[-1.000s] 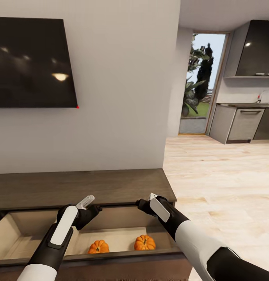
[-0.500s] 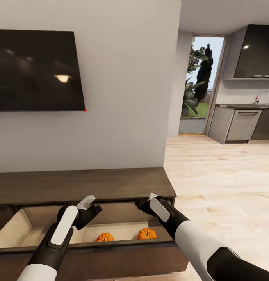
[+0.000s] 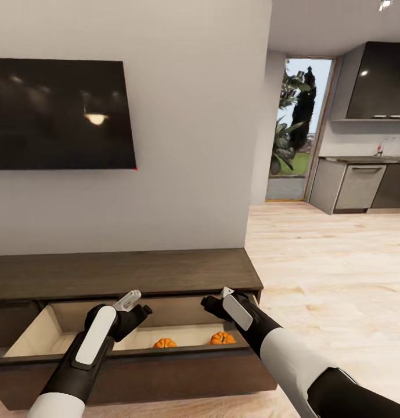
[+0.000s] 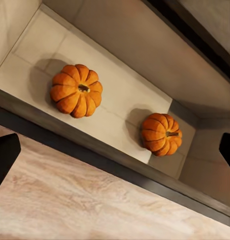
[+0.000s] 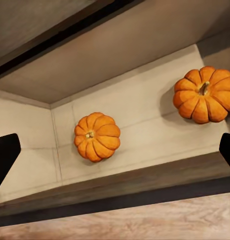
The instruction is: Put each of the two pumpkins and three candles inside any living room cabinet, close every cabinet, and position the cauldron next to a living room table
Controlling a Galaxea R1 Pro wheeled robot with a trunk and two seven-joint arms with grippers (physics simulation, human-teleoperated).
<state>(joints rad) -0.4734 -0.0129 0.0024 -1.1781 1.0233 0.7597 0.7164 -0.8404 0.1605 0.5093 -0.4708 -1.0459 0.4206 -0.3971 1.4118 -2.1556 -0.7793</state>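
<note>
The wall (image 3: 188, 116) and the dark television (image 3: 60, 113) on it now sit further right and lower in the head view than a second ago, and the whole scene has slid with them, so it is the robot that has backed off and turned, not the furniture. The long low cabinet (image 3: 124, 273) stands against the wall with its right-hand drawer (image 3: 136, 371) pulled out. More of the drawer's dark front shows than before, and less of its pale floor.

Both pumpkins lie in that drawer, near its right end and apart from each other: the left pumpkin (image 3: 165, 343) and the right pumpkin (image 3: 223, 338).

The left gripper (image 3: 129, 301) and right gripper (image 3: 218, 297) hang above the drawer's near edge, jaws spread wide and holding nothing.

By the look of it, the pumpkins are delivered and the robot is leaving to fetch candles. The drawer must be shut later.
</note>
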